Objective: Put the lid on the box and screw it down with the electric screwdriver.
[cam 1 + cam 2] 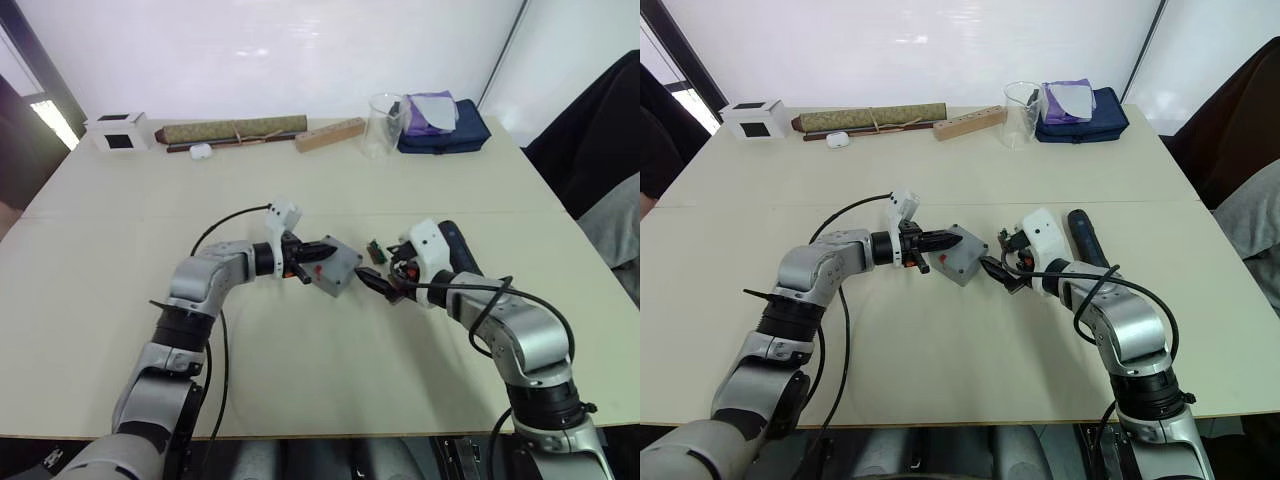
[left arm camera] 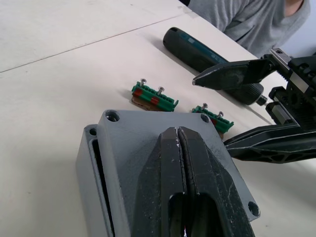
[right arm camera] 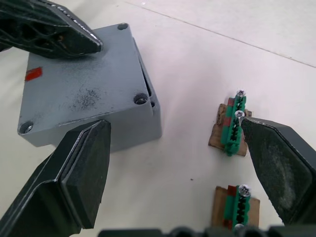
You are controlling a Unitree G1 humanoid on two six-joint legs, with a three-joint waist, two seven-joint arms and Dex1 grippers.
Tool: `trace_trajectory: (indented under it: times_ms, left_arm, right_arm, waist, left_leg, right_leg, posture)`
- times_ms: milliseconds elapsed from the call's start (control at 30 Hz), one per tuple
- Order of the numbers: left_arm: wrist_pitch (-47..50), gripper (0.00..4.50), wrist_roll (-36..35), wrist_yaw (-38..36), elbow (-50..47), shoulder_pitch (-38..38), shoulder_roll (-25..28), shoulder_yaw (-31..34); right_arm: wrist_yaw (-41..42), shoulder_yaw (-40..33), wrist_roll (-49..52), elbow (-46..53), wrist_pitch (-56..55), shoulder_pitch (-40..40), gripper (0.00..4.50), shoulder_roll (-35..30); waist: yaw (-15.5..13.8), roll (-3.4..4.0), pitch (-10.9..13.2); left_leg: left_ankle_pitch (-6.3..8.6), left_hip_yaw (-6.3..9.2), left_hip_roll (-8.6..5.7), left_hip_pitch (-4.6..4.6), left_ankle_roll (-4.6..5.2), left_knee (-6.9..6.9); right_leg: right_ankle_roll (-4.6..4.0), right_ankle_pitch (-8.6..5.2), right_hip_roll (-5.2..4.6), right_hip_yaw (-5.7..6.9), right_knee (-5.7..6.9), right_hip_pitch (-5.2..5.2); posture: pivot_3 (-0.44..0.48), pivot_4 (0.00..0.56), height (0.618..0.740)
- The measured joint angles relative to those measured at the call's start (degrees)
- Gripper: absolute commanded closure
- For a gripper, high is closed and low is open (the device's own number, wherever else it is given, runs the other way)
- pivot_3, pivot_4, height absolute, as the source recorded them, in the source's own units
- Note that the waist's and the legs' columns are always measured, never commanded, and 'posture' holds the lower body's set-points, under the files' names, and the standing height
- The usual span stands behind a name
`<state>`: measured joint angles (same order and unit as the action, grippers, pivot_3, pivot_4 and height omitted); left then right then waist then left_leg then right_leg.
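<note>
Presently the left hand is seen with its two fingers pressed together, flat on top of the lid, apparently to pin it down. That lid is already seated on the box, though slightly skewed, so that a strip of the box's rim is exposed along one edge; the pressing may be meant to keep it from sliding while it is squared up. Just beside the box, the right hand is held wide open and empty, one finger near the box's corner and the other by two small green screw holders lying on the worktop. It is probably poised to nudge the lid into line. Beyond the right hand, the electric screwdriver lies untouched on the worktop, near the right arm and within reach. No screwing has yet begun, judging by the empty corner holes.
</note>
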<state>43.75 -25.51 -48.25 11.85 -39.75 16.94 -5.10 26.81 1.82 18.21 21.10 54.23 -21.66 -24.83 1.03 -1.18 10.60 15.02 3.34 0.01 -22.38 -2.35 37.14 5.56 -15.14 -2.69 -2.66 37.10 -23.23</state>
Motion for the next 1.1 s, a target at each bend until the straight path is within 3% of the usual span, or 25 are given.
trace_trajectory:
  times_ms: [633,1100]
  left_arm:
    - [-0.9,4.50,-0.1,0.9,1.0,-0.1,-1.3,0.4]
    - [-4.4,4.50,1.2,0.0,6.1,-2.7,-1.7,0.2]
  right_arm:
    - [-0.1,-0.3,0.6,-2.3,-0.8,-2.4,0.02,-0.1]
    - [-1.5,-2.3,2.8,2.8,2.9,-0.2,0.02,-1.1]
  waist:
    - [0.0,0.03,0.0]
    - [-0.1,0.04,0.0]
  left_leg:
    - [0.00,-0.01,0.00,-0.02,0.00,-0.01]
    - [0.00,-0.01,0.00,-0.04,0.00,-0.02]
  right_leg:
    - [0.00,0.00,0.00,0.00,-0.02,-0.02]
    - [0.00,0.00,0.00,0.00,-0.02,-0.04]
  posture:
    - [0.000,0.150,0.736]
    - [0.000,0.150,0.736]
